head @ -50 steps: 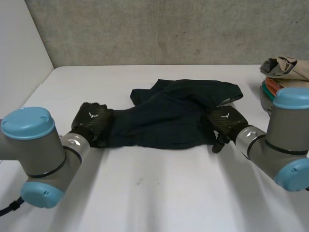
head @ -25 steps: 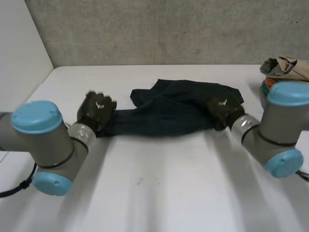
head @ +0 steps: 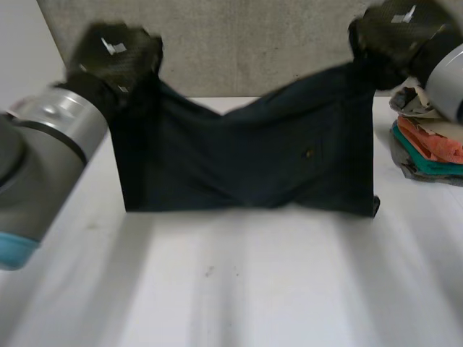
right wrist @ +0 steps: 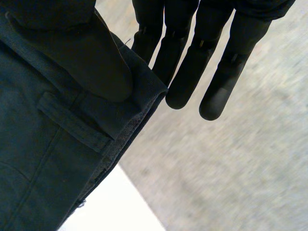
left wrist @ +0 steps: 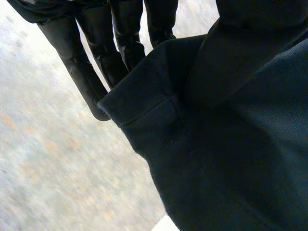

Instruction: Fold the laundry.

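Note:
A dark navy pair of shorts hangs stretched in the air between my two hands, its lower edge near the white table. My left hand is raised at the shorts' upper left corner, my right hand at the upper right corner. In the left wrist view my left hand pinches the hem of the shorts between thumb and straight fingers. The right wrist view has my right hand pinching the waistband corner of the shorts, by a belt loop, the same way.
A stack of folded clothes in tan, orange and teal sits at the table's right edge. A grey wall stands behind the table, a white panel on the left.
Both hands closed on the shorts where they lay crumpled on the table and lifted them up and apart. The shorts now hang spread between the raised hands.

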Motion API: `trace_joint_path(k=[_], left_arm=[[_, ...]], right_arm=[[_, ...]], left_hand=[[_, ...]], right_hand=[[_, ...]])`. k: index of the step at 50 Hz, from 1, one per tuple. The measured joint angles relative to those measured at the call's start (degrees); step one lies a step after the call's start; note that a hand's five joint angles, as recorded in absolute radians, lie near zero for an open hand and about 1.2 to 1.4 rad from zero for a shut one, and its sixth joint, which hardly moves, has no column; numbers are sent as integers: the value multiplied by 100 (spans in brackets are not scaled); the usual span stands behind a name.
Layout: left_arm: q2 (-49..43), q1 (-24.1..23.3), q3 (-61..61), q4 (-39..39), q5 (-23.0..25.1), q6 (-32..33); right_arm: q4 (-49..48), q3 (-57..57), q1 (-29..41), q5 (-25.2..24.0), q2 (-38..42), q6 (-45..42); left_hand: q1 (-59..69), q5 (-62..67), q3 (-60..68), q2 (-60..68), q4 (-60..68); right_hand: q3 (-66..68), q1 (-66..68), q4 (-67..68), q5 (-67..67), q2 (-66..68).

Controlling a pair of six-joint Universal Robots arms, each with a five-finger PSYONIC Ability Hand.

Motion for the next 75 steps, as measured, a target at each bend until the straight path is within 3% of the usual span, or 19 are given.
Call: trace_joint_path(k=[11, 18, 20, 23, 27, 34, 44, 52, 58, 62, 70, 75], left_arm=[[-2129, 134, 1050, 443, 31, 183], [-2624, 290, 2221, 2375, 61, 362], [-2605, 304, 2288, 2606, 58, 366], [-2345, 367, 2528, 3793, 23, 371], [-2129, 367, 2504, 4104, 6, 364], [-1705, 281, 1669, 3495, 6, 357], [-1505, 142, -253, 2708, -25, 368], [-1495, -174, -1292, 1892, -414, 396], [-1063, -374, -1571, 1000, -769, 414], [-480, -470, -1731, -208, -869, 430], [450, -1097, -1971, -2642, -825, 521], [593, -1517, -1984, -3338, -823, 553]], right_arm=[[-376, -283, 136, 625, 1517, -509], [-2536, -1002, 323, 1124, 2034, -147], [-2861, -1067, 346, 1183, 2039, -103], [-4447, -1297, 462, 1417, 1980, 47], [-5063, -1396, 549, 1478, 1916, 91], [-4368, -1317, 682, 1238, 1922, 124], [-3508, -341, 686, 935, 2486, 126], [-2662, 348, 640, 933, 2768, 85], [-1765, 764, 620, 913, 2314, 33], [-800, 1140, 598, 871, 1719, -231], [1504, 2031, 419, 656, 367, -1576], [2052, 2572, 234, 354, -165, -2307]], left_hand=[[0, 0, 4, 4, 2], [0, 0, 5, 6, 5], [0, 0, 5, 6, 5], [0, 0, 4, 6, 19], [0, 0, 5, 6, 20], [0, 27, 5, 6, 20], [0, 27, 9, 8, 22], [0, 27, 9, 8, 22], [0, 27, 9, 8, 23], [0, 27, 9, 8, 23], [0, 27, 9, 8, 23], [0, 27, 9, 8, 23]], right_hand=[[21, 0, 0, 0, 0], [31, 30, 5, 0, 0], [31, 30, 5, 0, 0], [31, 30, 5, 0, 0], [31, 30, 5, 0, 0], [31, 30, 5, 0, 0], [31, 30, 5, 0, 0], [31, 30, 5, 0, 0], [31, 30, 5, 0, 0], [31, 30, 5, 0, 0], [31, 30, 5, 0, 0], [31, 30, 5, 0, 0]])
